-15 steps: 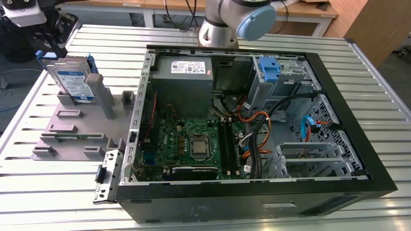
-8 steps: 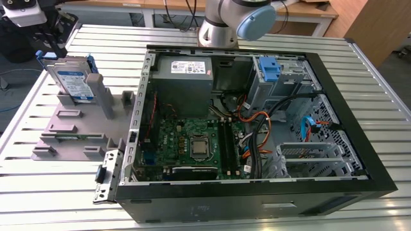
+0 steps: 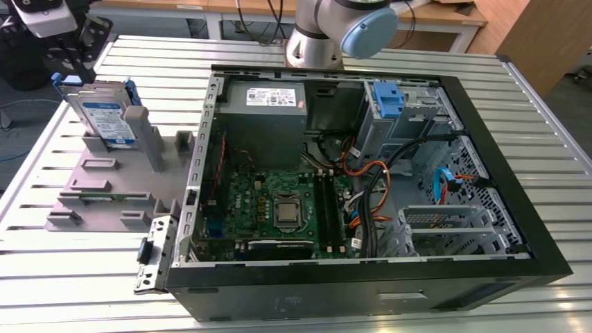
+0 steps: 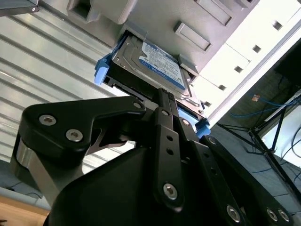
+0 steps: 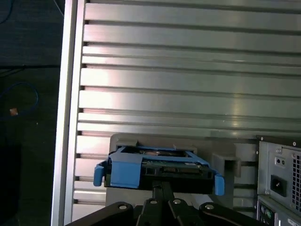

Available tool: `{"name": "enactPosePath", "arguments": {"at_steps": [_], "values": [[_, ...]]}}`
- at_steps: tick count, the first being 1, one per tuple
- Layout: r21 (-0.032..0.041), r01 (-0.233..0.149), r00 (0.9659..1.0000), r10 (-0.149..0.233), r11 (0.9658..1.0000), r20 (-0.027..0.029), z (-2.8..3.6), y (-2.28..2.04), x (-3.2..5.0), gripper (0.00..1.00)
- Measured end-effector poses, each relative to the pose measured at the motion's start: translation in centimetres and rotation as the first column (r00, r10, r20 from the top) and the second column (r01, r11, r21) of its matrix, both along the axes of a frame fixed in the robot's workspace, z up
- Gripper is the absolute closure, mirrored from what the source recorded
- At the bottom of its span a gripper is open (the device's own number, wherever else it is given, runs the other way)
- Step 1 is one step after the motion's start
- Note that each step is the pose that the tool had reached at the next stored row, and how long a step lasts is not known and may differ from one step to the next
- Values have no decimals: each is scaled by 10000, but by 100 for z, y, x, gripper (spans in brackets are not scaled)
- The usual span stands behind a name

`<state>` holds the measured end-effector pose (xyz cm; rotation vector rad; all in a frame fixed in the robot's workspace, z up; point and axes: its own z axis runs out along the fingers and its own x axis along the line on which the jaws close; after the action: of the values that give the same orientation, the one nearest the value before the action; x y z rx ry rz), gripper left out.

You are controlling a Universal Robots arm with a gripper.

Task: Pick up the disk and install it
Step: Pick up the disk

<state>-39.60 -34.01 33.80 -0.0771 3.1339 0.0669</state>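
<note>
Where the exterior view takes in the whole slatted table (image 3: 55,291), the disk (image 3: 104,118) stands on edge in a grey holder (image 3: 111,182). It is directly beneath the gripper (image 3: 82,69), which hangs over the disk's top edge near the table's far corner. Bare slats lie open around the holder on the side away from the computer case (image 3: 518,229), whose open wall rises just beside the holder on the other side. Inside the case, well apart from the gripper, a power supply (image 3: 263,104) sits near a blue bracket (image 3: 389,97). The arm (image 3: 337,31) shows as a silver and blue joint behind the case.

In the second wrist view, the gripper (image 4: 164,96) points straight at the disk (image 4: 155,63) and meets its near edge about midway between the two blue carrier ends. The holder (image 4: 155,16) backs the disk beyond. Whether the gripper is clamped on the disk or merely against it cannot be told.

In the first wrist view, the gripper (image 5: 162,188) sits just in front of the disk (image 5: 155,169), which is upright in the holder (image 5: 225,160). Beyond the disk the table's slats (image 5: 188,70) run open to its edge rail (image 5: 68,117). The case's rear corner (image 5: 277,165) stands near, off to one side of the gripper.
</note>
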Motion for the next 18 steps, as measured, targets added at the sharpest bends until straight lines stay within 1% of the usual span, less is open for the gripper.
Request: {"name": "enactPosePath", "arguments": {"at_steps": [2,5,7,9,11,13,16,18], "values": [[-1,-354,9994,354,9994,-1,0,0,0,89],[0,-872,9962,872,9962,0,0,0,0,89],[0,-1237,9923,1237,9923,0,0,0,0,89],[-1,-1590,9873,1590,9873,-1,0,0,0,89],[0,-1941,9810,1941,9810,0,0,0,0,89],[0,-2292,9734,2292,9734,0,0,0,0,89],[-1,-2825,9593,2825,9593,0,0,0,0,89],[-1,-3168,9485,3168,9485,0,0,0,0,89]]}}
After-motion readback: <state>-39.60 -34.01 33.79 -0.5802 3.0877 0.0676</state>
